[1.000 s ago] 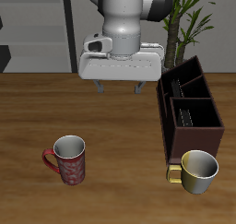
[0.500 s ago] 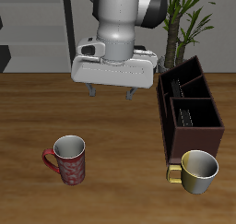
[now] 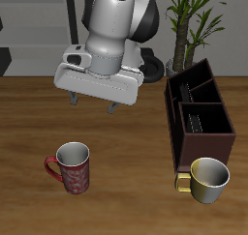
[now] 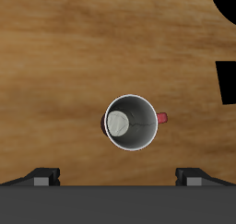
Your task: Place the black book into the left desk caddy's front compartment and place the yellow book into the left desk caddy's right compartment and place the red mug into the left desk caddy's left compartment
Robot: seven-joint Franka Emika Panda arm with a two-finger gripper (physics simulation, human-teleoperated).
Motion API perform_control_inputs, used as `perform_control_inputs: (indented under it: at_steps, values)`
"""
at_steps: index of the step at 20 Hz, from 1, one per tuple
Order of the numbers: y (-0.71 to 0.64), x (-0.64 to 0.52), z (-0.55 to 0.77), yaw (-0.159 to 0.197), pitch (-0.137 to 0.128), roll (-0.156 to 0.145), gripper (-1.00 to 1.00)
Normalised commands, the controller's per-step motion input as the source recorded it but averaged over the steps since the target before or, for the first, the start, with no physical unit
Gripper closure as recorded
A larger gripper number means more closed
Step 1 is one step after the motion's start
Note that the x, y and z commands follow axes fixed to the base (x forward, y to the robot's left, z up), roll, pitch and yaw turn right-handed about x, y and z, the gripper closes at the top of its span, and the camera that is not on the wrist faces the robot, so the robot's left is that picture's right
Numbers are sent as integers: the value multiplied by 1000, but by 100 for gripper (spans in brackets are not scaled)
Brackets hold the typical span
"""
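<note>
The red mug (image 3: 70,167) stands upright on the worktop (image 3: 126,195) near its front edge. Only the wrist view looks straight down into its pale inside. The pincer (image 3: 94,102) hangs spread and empty, above and behind, at the mug's one o'clock.
</note>
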Motion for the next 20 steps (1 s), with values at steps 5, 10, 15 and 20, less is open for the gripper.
perform_control_inputs:
  at_steps: [5, 10, 15, 20]
  values:
    - [-160, 34, -235, 6, 22, -4, -100]
    - [3, 90, -349, 40, 30, 22, -100]
    - [66, 157, -307, 72, -10, 32, -100]
    - [42, 71, -256, 63, -6, 6, -100]
